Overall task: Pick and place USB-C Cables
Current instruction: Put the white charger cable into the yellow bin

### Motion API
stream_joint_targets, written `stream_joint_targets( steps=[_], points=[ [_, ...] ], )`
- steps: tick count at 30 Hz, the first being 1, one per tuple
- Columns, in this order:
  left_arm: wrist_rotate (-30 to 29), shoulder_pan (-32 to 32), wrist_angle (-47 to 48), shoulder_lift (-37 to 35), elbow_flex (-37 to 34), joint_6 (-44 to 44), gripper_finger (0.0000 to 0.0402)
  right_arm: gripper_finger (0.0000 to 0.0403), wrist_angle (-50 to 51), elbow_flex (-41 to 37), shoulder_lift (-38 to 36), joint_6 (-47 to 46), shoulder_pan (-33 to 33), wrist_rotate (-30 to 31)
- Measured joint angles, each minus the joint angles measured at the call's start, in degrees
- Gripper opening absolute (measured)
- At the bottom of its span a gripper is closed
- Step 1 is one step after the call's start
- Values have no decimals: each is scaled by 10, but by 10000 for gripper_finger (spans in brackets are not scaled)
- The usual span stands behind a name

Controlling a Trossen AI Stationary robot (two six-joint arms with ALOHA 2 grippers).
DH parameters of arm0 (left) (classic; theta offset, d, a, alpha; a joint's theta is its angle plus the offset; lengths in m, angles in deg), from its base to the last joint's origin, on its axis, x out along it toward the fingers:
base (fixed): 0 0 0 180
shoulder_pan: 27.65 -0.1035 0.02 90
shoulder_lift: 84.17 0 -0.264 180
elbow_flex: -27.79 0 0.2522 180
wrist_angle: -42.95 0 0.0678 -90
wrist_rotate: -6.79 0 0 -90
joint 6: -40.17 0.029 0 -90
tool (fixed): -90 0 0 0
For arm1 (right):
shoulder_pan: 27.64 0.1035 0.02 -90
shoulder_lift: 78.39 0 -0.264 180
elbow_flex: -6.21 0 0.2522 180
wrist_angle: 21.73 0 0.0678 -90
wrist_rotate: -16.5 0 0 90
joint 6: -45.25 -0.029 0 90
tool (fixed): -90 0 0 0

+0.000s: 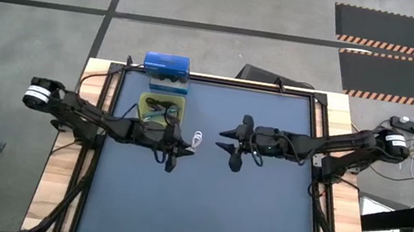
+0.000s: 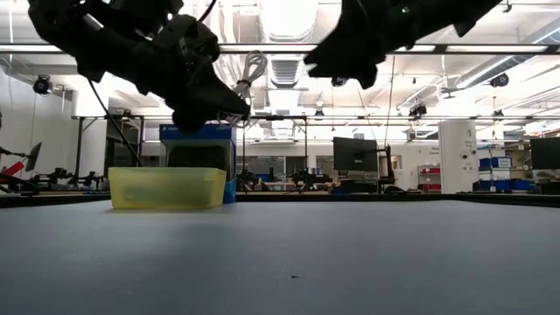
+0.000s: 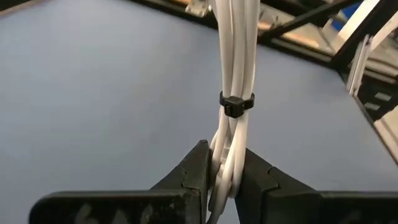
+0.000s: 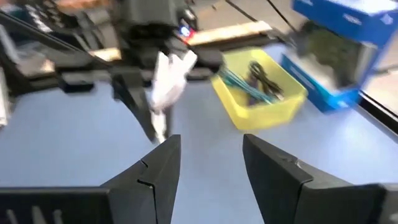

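Observation:
My left gripper (image 1: 183,147) hangs above the table just right of the yellow bin (image 1: 162,110) and is shut on the white USB-C cable (image 1: 198,138), a looped bundle bound by a black tie (image 3: 236,104). The right wrist view looks into the yellow bin (image 4: 260,88): the teal cable (image 4: 236,79), the dark purple one and the black cable (image 4: 264,73) lie in it. My right gripper (image 1: 228,147) is open, a short way right of the white cable (image 4: 168,84), facing it and touching nothing. My left gripper pinches the white cable's looped end (image 3: 225,171), below the black tie, between its two fingers (image 3: 194,171). The bundle stands up from the fingertips, crosswise to the fingers. It is lifted clear of the table, high above it in the low view (image 2: 254,68).
A blue box (image 1: 166,70) stands at the far edge behind the bin, and dark frame rails (image 1: 317,124) border the blue mat. Open mat (image 1: 200,214) lies toward the near edge. Both arms hover close together over the middle.

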Motion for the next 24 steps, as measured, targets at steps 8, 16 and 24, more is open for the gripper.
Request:
stream_joint_targets(
  steps=[8,16,24],
  points=[
    [-3,-1,246,-55,64,6,33,166,64,0,-12,-7,1,22],
    [-7,-17,573,-74,170,89,34,166,60,0,-3,-6,1,22],
    [-9,-75,724,-73,239,171,34,159,62,0,-3,-6,1,22]
  ],
)
